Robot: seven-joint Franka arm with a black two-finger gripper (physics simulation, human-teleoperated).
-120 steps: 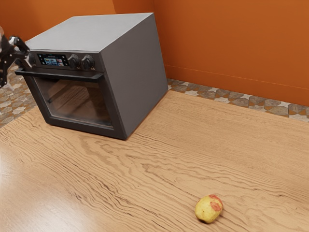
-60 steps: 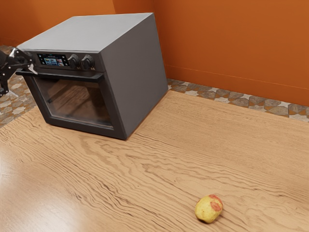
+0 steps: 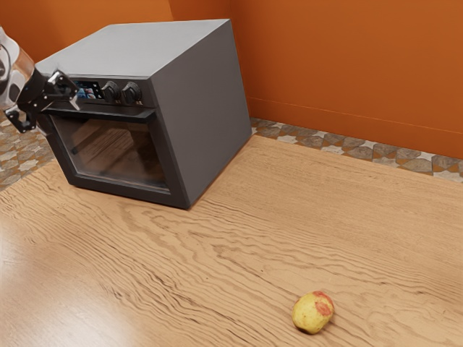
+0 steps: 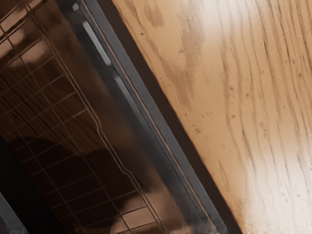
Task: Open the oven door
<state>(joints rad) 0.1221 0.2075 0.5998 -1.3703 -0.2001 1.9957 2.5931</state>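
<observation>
Dark grey oven [image 3: 199, 108] sits toward the far side of the counter [image 3: 268, 224], its rear corner close to the counter's back edge. Oven door [image 3: 119, 152] is on its front face, shut, pointing toward the near side and a bit to the exterior view's left. We see the handle [image 3: 101, 113] run straight across the door's top; its long axis is level, along the door's upper edge and below the knobs [image 3: 131, 93].

Pincer [image 3: 63, 117] is spread, by the handle's end at the exterior view's left; we can't tell if it touches. Wrist view: glass, a wire rack [image 4: 99, 127] behind it, and the door's frame [image 4: 146, 117] meeting a dark strip, then wood grain.

For moving, we have counter surface in front of the door and past the oven's side, toward the exterior view's right. Yellow-red fruit [image 3: 313, 312] lies near us, well apart from the oven.
</observation>
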